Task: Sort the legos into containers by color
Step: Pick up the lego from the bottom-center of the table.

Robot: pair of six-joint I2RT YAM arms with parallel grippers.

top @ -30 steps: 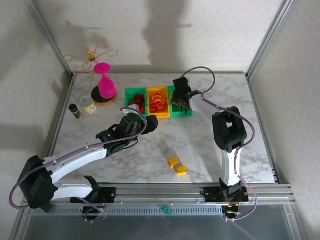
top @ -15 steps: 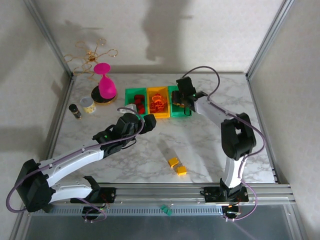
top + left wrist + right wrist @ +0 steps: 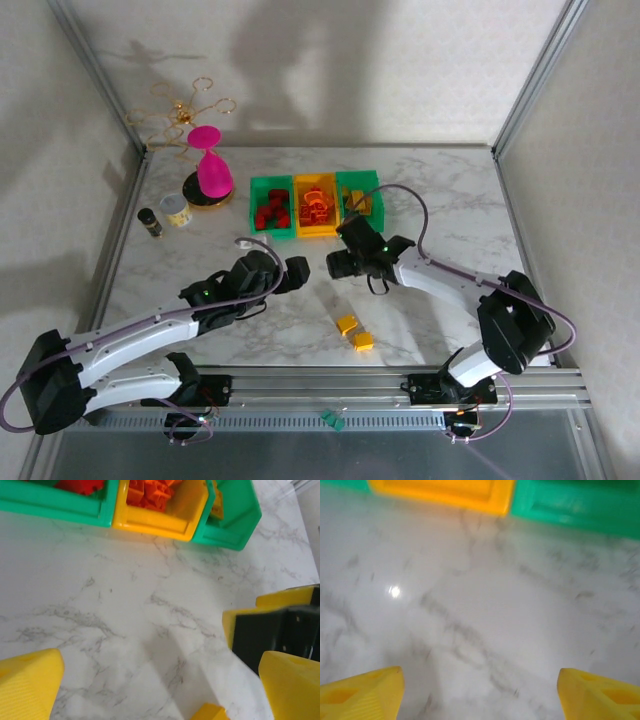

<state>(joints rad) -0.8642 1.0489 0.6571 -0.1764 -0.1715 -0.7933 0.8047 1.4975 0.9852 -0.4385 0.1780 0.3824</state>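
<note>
Since a second ago the right gripper [image 3: 333,265] has swung away from above the right green bin [image 3: 378,205] and come down toward the middle of the frame. It now sits low over the marble table [image 3: 430,200], facing the left gripper [image 3: 300,272] with only a small gap between them. In the right wrist view its yellow fingertips [image 3: 360,695] stand wide apart at the lower corners with bare marble between them, so the jaws are released and hold nothing. The left gripper is likewise spread wide and empty. Its own camera shows its fingers [image 3: 27,685] at the lower corners, the right gripper's black and yellow body at the right edge, and the corner of a yellow brick [image 3: 210,712] at the bottom edge. The three containers stand side by side in the upper middle of the top view. The left green bin [image 3: 256,200] holds red bricks [image 3: 270,212], the yellow-orange bin [image 3: 315,232] holds orange bricks [image 3: 316,208], and the right green bin holds yellow bricks [image 3: 355,200]. One loose yellow brick [image 3: 347,324] and a second loose yellow brick [image 3: 363,341] lie just beside each other on the table in the lower middle, near both grippers. A pink hourglass [image 3: 212,170] and two small jars [image 3: 177,210] stand at the upper left.
</note>
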